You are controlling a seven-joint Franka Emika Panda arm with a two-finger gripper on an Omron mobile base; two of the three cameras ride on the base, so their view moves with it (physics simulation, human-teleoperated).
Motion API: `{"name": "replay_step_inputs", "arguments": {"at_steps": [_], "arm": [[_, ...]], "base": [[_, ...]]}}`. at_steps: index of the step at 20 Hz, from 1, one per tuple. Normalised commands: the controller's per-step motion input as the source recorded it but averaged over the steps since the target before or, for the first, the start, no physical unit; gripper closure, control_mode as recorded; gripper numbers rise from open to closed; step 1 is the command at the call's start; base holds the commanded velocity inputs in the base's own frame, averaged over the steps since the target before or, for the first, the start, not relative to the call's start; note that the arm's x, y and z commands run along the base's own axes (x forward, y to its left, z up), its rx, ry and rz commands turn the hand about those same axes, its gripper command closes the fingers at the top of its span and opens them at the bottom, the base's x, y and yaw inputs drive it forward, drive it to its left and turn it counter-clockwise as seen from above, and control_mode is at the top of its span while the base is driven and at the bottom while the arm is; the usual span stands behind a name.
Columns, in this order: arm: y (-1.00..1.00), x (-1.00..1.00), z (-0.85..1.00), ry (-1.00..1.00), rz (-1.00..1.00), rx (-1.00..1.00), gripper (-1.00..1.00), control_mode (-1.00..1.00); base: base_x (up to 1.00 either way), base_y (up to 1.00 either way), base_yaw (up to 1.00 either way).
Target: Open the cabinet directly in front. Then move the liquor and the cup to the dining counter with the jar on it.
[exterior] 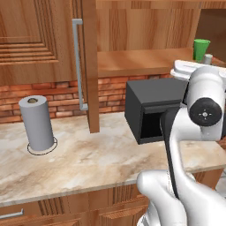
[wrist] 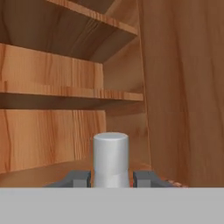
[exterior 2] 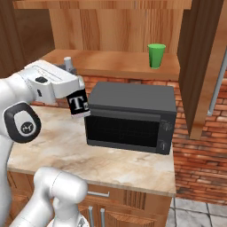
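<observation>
1. While the liquor (exterior 2: 79, 104) hangs over the worktop beside the microwave (exterior 2: 133, 116), your gripper (wrist: 111, 178) clamps its neck.
2. Your arm reaches level toward the open cabinet (exterior 2: 119, 62); the cup (exterior 2: 156, 55) stands on its shelf.

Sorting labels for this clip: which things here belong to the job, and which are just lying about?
Job: cabinet, doors open; liquor, held in the gripper; cup on the cabinet shelf.
Lying about: microwave; paper-towel roll; worktop.
</observation>
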Motion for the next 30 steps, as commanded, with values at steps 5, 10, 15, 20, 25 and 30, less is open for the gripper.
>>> {"name": "replay_step_inputs", "arguments": {"at_steps": [5, 10, 15, 20, 25, 30], "arm": [[0.0, -0.86, -0.19, -0.1, -0.16, 0.0, 1.0, -1.0], [0.0, -0.72, -0.11, -0.04, -0.15, 0.0, 1.0, -1.0], [0.0, -0.28, -0.04, 0.01, -0.07, 0.0, 1.0, -1.0], [0.0, 0.0, 0.0, 0.02, 0.0, 0.0, 1.0, -1.0], [0.0, 0.0, 0.0, 0.0, 0.0, 0.0, 1.0, -1.0], [0.0, 0.0, 0.0, 0.0, 0.0, 0.0, 1.0, -1.0]], "base": [[0.0, 0.0, 0.0], [0.0, 0.0, 0.0], [0.0, 0.0, 0.0], [0.0, 0.0, 0.0], [0.0, 0.0, 0.0], [0.0, 0.0, 0.0]]}}
